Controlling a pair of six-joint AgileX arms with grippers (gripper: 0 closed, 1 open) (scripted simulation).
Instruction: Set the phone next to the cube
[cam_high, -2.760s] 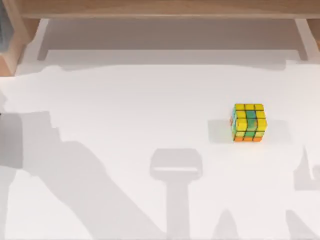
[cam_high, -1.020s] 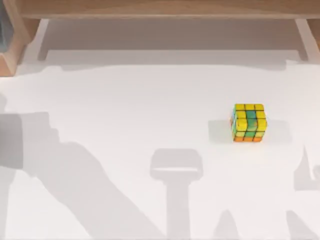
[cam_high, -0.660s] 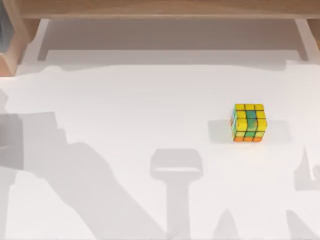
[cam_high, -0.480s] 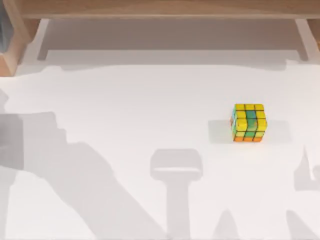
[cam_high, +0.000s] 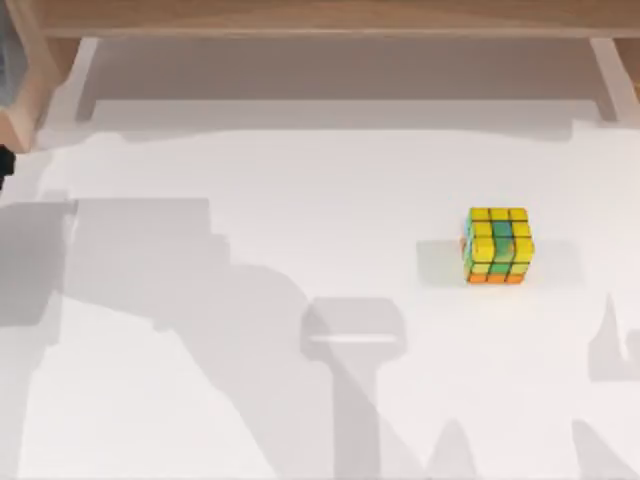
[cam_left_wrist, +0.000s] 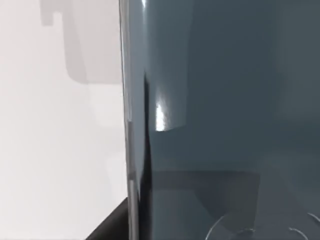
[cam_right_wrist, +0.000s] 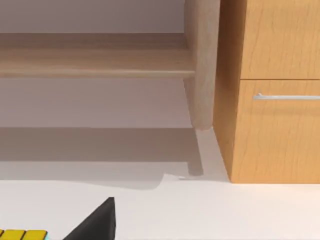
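Observation:
The cube (cam_high: 498, 246), yellow, green and orange on black edges, sits on the white table right of the middle; its yellow top edge (cam_right_wrist: 20, 234) also shows in the right wrist view. The phone (cam_left_wrist: 225, 115) looms very close in the left wrist view, with a glossy dark blue-grey face and a silvery rim. A black part of my left gripper (cam_left_wrist: 112, 227) lies right beside that rim. A dark bit of my left arm (cam_high: 3, 165) pokes in at the table's left edge. A black part of my right gripper (cam_right_wrist: 97, 222) hangs near the cube.
A wooden shelf (cam_high: 320, 18) runs along the back of the table, with a wooden leg (cam_high: 25, 90) at the back left. A wooden cabinet with a drawer handle (cam_right_wrist: 285, 96) stands behind the right arm. Broad arm shadows lie over the table's left and front.
The left arm's shadow has spread right and toward the back across the table, and a dark bit of that arm now shows at the left edge. The cube has not moved.

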